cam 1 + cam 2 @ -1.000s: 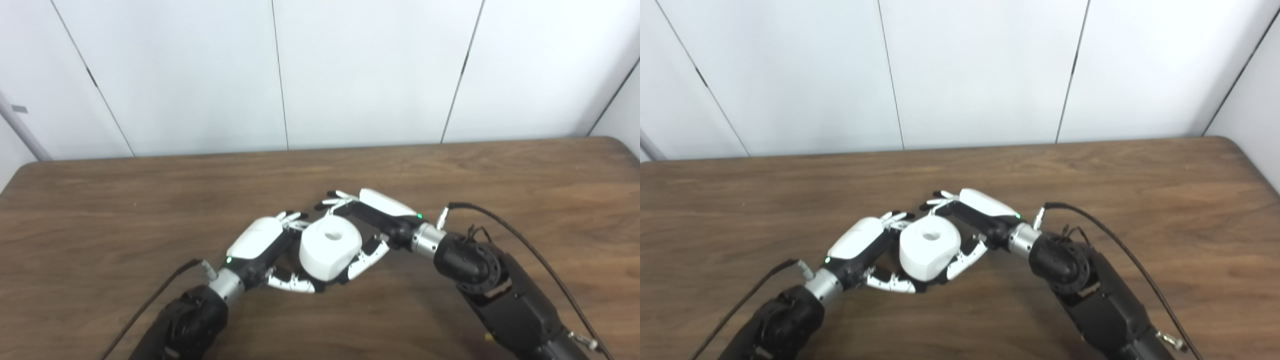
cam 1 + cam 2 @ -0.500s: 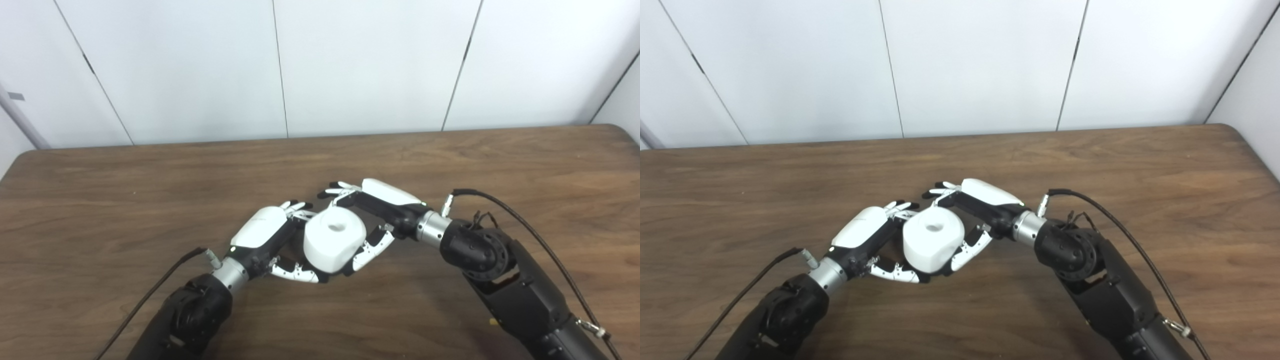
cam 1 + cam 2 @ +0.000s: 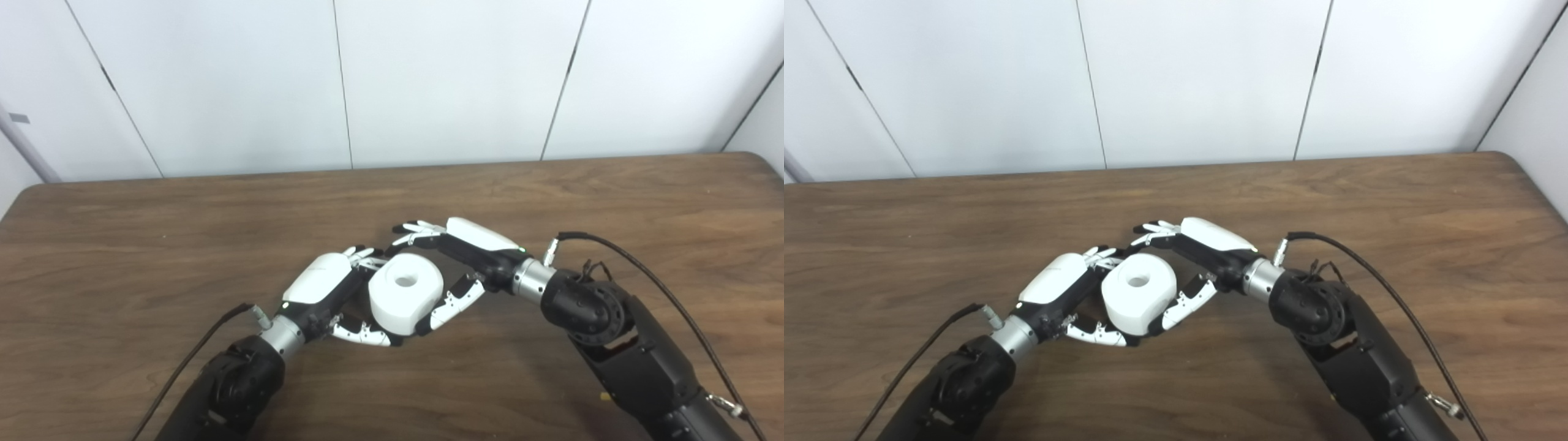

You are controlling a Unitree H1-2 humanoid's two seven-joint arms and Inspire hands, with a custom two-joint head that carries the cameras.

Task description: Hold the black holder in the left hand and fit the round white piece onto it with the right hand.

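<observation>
- watching both feeds, i saw the round white piece [image 3: 405, 293] sitting low between the two, above the surface [image 3: 122, 257].
- the right robot hand [image 3: 462, 260] cupped it loosely, fingers spread; i couldn't tell if it truly gripped.
- the left robot hand [image 3: 331, 294] curled beneath it; the black holder was hidden from me, so seating was unconfirmed.
- my worry: letting go early could let the piece tip off.
</observation>
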